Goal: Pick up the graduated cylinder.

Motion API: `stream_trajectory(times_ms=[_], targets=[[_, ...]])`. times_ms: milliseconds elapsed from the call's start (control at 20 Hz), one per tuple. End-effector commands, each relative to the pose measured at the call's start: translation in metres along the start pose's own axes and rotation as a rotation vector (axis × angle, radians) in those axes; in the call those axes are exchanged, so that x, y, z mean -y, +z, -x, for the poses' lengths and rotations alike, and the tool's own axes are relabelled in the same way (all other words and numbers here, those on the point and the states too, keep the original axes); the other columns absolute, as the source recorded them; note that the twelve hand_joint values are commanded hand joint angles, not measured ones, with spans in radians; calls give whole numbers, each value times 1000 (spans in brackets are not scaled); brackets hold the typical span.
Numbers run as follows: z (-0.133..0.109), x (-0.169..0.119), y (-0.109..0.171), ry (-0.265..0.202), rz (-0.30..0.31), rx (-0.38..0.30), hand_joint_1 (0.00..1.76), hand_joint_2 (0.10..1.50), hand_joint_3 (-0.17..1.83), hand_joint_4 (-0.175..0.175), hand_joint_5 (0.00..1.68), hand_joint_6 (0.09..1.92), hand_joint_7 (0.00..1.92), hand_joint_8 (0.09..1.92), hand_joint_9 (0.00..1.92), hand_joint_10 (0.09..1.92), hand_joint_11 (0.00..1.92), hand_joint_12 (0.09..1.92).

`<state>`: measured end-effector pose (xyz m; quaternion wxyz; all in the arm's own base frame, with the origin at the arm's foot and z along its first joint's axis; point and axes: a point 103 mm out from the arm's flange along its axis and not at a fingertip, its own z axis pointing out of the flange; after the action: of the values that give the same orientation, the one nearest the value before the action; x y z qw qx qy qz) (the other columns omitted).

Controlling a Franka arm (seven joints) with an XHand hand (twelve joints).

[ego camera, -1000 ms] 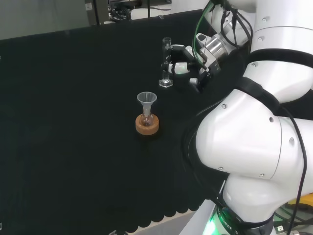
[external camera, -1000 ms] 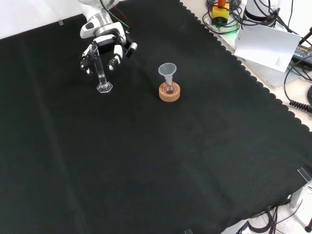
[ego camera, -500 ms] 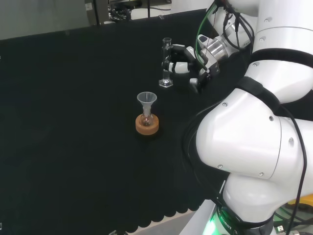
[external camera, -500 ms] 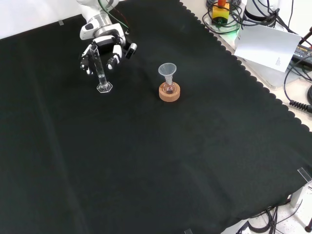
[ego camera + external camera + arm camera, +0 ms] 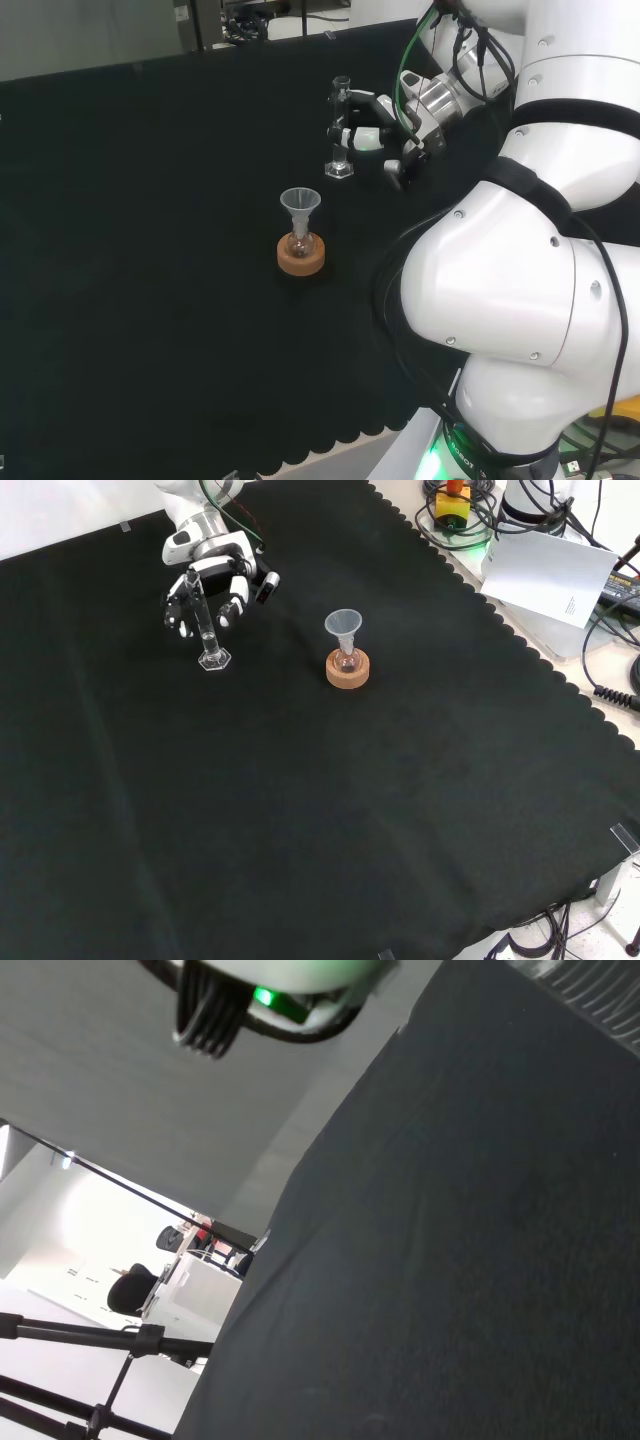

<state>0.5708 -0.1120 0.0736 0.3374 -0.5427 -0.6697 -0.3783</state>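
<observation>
The graduated cylinder (image 5: 204, 620) stands upright on its little hex foot in the upper left of the front view, on the black worktop (image 5: 330, 810). In the head view the same cylinder (image 5: 340, 130) sits near the top centre, just left of the hand (image 5: 375, 135).

What's changed over the last second: the hand (image 5: 212, 580) has crept in a bit tighter, and its fingers now look curled around the upper part of the tube, some on either side of it. The cylinder hasn't really gone anywhere; its foot looks to be on the cloth at the same spot. So the grip seems to be closing or just closed, and the lift itself hasn't started yet. Whether every finger is actually touching the glass is hard to tell, since the tube is clear.

Nearby, lower and to the right in the front view, a funnel (image 5: 343, 627) sits in a small flask on a cork ring (image 5: 348, 669), well apart from the hand.

As for writing: the white sheet (image 5: 548, 575) at the upper right has some print, but it's too small to read. No brands legible anywhere.
</observation>
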Motion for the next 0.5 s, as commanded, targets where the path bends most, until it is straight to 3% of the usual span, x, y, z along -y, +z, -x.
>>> stream_trajectory(times_ms=[50,500], targets=[[2,-1,3,-1,1,-3,1073,749,509,-17,610,554,554,637,904,385,796,1034],[4,-6,5,7,3,-27,1090,823,540,-5,718,628,632,639,994,353,904,982]])
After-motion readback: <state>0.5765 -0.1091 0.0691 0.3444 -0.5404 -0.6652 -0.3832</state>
